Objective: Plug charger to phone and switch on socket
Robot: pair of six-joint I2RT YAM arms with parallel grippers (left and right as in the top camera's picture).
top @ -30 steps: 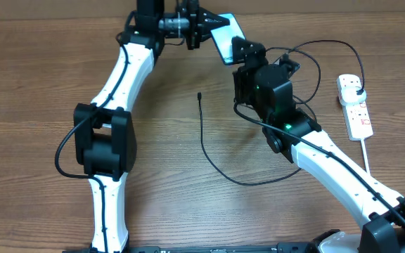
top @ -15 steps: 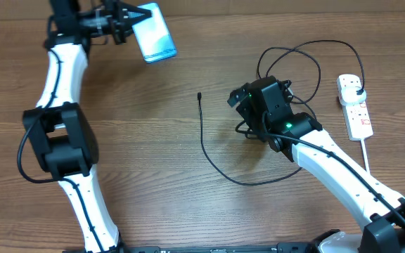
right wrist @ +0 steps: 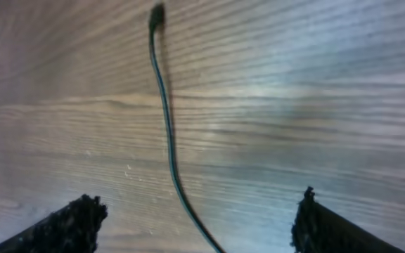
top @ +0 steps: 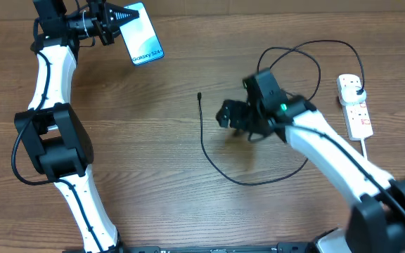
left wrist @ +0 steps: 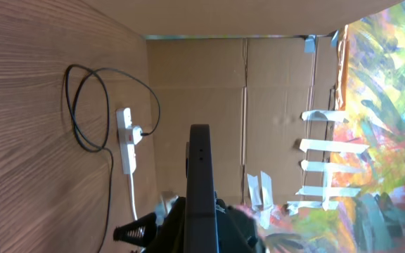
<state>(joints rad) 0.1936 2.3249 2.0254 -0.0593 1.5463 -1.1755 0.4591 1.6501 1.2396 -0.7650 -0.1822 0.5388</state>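
nothing joined yet: left gripper (top: 118, 14) pinches the phone (top: 143, 35) aloft, right gripper (right wrist: 195, 214) hovers spread-jawed over the loose charger (top: 202, 139), socket (top: 358, 109) switch left to do.

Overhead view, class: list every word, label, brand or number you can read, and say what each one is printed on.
"Galaxy S24": on the light-blue screen of the phone.
Red markings on the socket: too small to read.
Both wrist views: no readable text.
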